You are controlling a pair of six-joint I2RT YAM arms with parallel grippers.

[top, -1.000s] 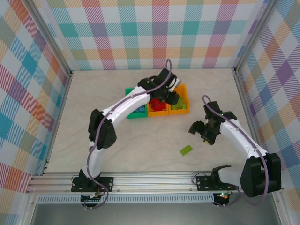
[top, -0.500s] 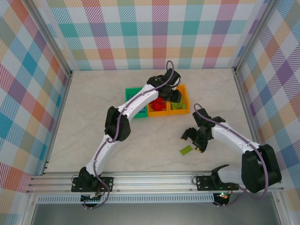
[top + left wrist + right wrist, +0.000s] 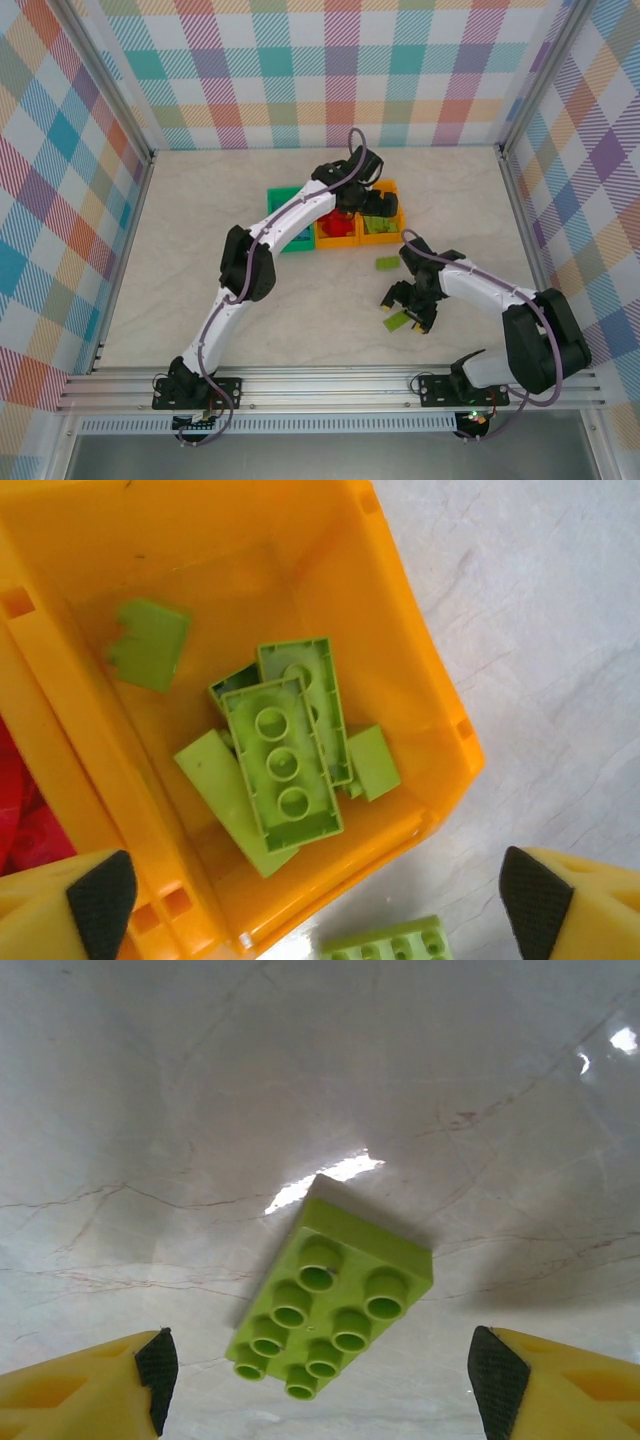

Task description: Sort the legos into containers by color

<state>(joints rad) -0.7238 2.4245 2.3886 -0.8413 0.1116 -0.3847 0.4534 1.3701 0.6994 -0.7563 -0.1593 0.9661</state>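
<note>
The right gripper stands wide and empty, straddling 1 lime brick that lies flat on the table just below. The brick's long axis runs diagonally to the jaw line. The left gripper, even wider and also empty, hangs farther off over the orange bin.

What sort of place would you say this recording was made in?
Probably a purpose-built robot test cell in a lab: plaid panels wall in a marble-look tabletop, an aluminium rail runs along its near edge, and an orange bin holds lime green legos.
</note>
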